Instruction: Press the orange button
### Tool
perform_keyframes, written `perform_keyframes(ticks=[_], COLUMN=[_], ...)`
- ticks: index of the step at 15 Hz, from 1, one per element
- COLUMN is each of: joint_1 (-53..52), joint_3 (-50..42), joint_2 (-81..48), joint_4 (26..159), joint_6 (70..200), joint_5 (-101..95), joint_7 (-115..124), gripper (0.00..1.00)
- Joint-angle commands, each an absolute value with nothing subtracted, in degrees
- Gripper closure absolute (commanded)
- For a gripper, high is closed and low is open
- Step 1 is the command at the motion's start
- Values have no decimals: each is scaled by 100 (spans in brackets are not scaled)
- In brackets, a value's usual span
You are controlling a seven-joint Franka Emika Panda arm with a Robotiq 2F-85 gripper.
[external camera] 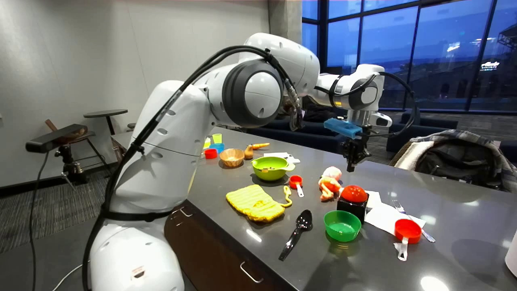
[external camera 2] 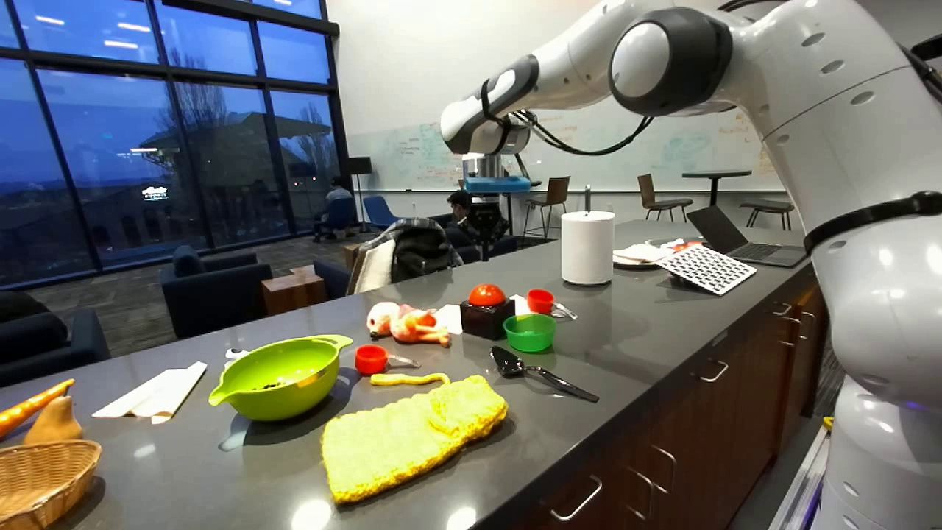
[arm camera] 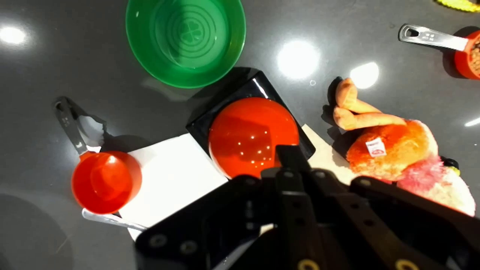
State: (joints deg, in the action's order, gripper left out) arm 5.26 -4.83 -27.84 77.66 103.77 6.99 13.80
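Wrist view: orange button (arm camera: 253, 137), one; glossy red-orange dome on a square black base (external camera 2: 482, 321), set level on the dark countertop (arm camera: 337, 37), dome uppermost. Gripper (arm camera: 291, 157): above the button, apart from it by a visible gap in both exterior views; pincer narrow, fingers together, nothing held. Fingertips overlap the dome's lower right margin from the wrist; that camera looks from an offset, so true centring is hard to tell.

Step in hand, by judgement: last alignment, then the press, not yet made. Handling: keep the fingers together as a single blunt tip; trim toward the crown if needed; descend plumb and slowly; push squarely until the dome gives, then lift straight up. A push on the margin would likely glance off the curve or tip the base.

Adjacent: green bowl (arm camera: 185, 41), just beside the base; white paper (arm camera: 176, 176), beside it also; red measuring cup (arm camera: 107, 182), at the paper's edge; plush toy (arm camera: 393, 146), near, across the button from the cup. A vertical path should spare all four.

Outlying: black spoon (external camera: 303, 222), near the green bowl; yellow knitted piece (external camera 2: 412, 442) and lime bowl (external camera: 270, 175), well apart from the button.
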Motion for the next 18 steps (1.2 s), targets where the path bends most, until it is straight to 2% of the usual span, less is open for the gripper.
perform_keyframes(ticks=[1, 18], joint_1=[628, 696], joint_3=[-474, -489], joint_2=[-2786, -3045], joint_4=[7840, 7920], joint_6=[10316, 10326], joint_5=[804, 803], joint_7=[1286, 1266], gripper=[100, 100])
